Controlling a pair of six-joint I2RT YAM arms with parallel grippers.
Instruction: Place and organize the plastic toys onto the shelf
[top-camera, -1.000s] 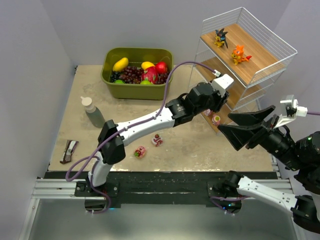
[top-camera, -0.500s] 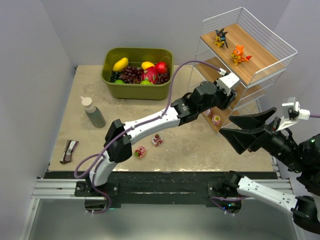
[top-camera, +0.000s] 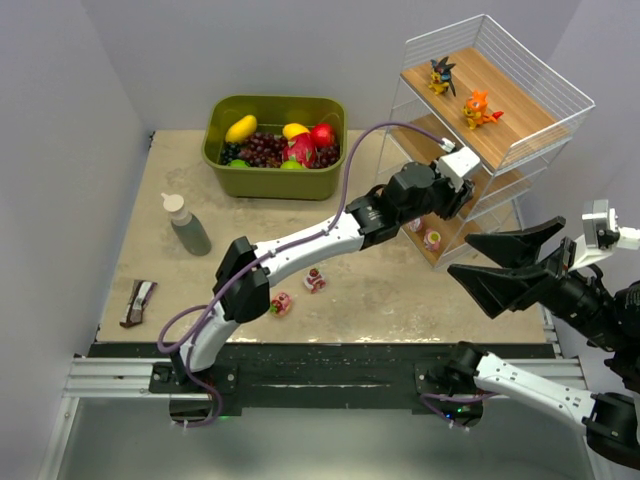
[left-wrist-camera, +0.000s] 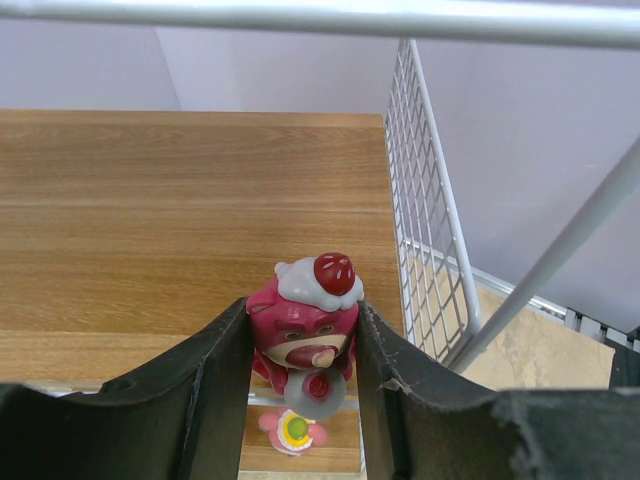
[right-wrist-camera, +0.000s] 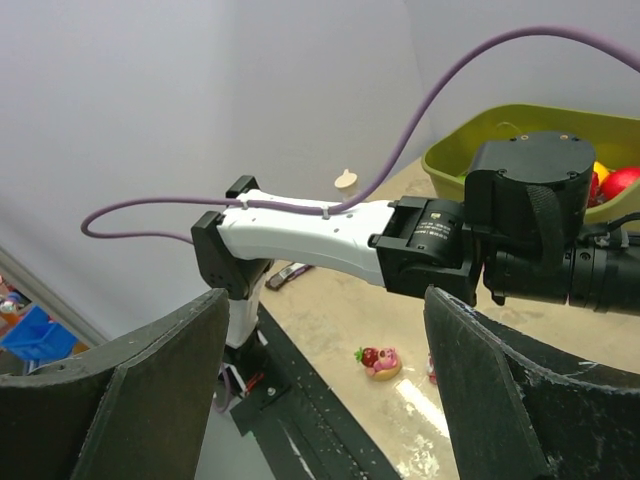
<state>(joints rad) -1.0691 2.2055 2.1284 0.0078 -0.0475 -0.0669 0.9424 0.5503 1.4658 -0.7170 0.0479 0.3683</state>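
My left gripper (top-camera: 452, 193) reaches into the white wire shelf (top-camera: 540, 95) at its middle wood tier (left-wrist-camera: 150, 200). It (left-wrist-camera: 303, 335) is shut on a pink bear figurine (left-wrist-camera: 305, 315) with white cream and a red cherry on its head. A small pink toy (left-wrist-camera: 294, 432) shows below it; in the top view it stands on the bottom tier (top-camera: 433, 238). A dark spiky creature (top-camera: 441, 75) and an orange creature (top-camera: 477, 108) stand on the top tier. Two pink toys (top-camera: 314, 281) (top-camera: 280, 304) lie on the table; one shows in the right wrist view (right-wrist-camera: 380, 362). My right gripper (top-camera: 500, 268) (right-wrist-camera: 325, 300) is open and empty, in front of the shelf.
An olive-green bin (top-camera: 270, 183) with fruit stands at the back. A bottle (top-camera: 186, 224) stands at the left. A dark brown object (top-camera: 138, 302) lies near the table's front left edge. The left arm (top-camera: 300, 245) stretches across the table's middle.
My left gripper has pushed a little farther right into the shelf with the bear. My right gripper has drawn back to the right and slightly down.
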